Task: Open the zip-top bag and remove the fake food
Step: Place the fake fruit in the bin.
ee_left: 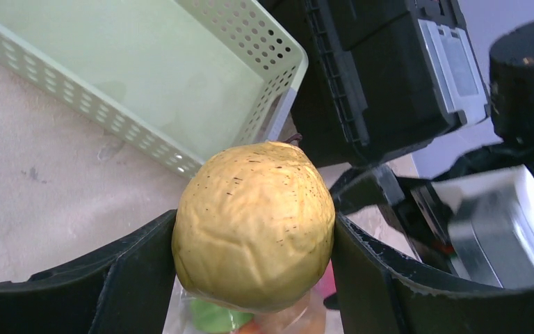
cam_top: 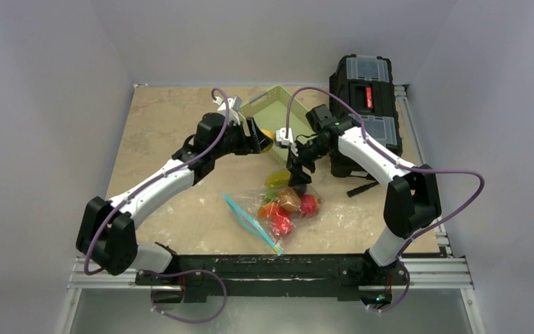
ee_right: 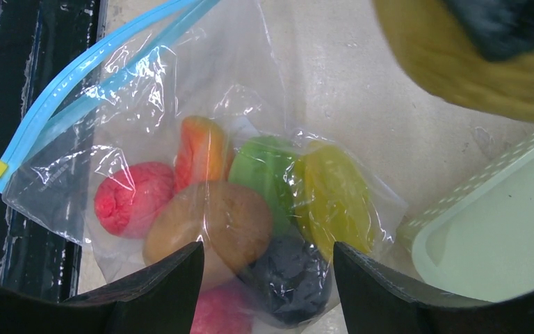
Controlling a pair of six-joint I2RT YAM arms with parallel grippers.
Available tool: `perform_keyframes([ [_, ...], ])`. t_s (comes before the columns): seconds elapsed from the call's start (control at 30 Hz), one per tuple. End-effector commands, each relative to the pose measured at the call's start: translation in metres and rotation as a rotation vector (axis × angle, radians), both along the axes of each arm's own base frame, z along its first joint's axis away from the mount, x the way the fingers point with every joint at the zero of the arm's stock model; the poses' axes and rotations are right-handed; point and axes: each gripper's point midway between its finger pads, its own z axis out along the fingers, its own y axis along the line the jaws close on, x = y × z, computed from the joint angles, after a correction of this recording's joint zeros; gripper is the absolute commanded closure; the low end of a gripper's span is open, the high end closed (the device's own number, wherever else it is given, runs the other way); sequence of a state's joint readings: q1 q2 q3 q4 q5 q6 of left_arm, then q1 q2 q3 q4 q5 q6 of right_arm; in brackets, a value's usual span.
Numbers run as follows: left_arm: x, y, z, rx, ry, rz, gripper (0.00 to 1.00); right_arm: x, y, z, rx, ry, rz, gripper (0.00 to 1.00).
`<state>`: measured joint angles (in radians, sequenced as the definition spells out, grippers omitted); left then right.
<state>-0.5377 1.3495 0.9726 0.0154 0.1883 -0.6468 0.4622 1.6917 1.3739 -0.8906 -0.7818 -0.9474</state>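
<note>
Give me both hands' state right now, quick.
Left hand: closed on a yellow fruit.
Right hand: open, holding nothing, above the zip-top bag.

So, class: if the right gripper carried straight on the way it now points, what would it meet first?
Most likely the zip-top bag, its clear plastic over the brown fake fruit and the dark purple one; depth is unclear.
</note>
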Motion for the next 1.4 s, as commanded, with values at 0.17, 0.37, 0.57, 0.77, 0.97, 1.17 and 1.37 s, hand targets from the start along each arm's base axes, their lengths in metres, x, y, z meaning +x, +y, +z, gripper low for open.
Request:
perform_keyframes([
  [0.17,0.060,-0.031,0.024,-0.114,-0.002,0.025,1.00,0.001,0.003,0.030,0.071,-0.069,0.019,0.33],
  [0.37,0.085,-0.041,0.006,-0.136,0.071,0.044,1.00,0.001,0.003,0.031,0.072,-0.074,0.018,0.32],
  [0.57,0.103,-0.050,-0.014,-0.135,0.142,0.052,1.00,0.001,0.002,0.030,0.071,-0.072,0.017,0.32],
  [0.77,0.112,-0.055,-0.036,-0.107,0.205,0.060,1.00,0.002,0.002,0.030,0.072,-0.075,0.016,0.32],
  [0.97,0.115,-0.056,-0.053,-0.077,0.255,0.071,1.00,0.002,0.001,0.029,0.069,-0.073,0.015,0.32],
  [1.17,0.117,-0.057,-0.061,-0.056,0.278,0.070,0.95,0.002,0.001,0.028,0.068,-0.070,0.013,0.32],
  [1.37,0.120,-0.061,-0.060,-0.058,0.282,0.058,0.89,0.002,0.000,0.028,0.067,-0.071,0.012,0.32],
])
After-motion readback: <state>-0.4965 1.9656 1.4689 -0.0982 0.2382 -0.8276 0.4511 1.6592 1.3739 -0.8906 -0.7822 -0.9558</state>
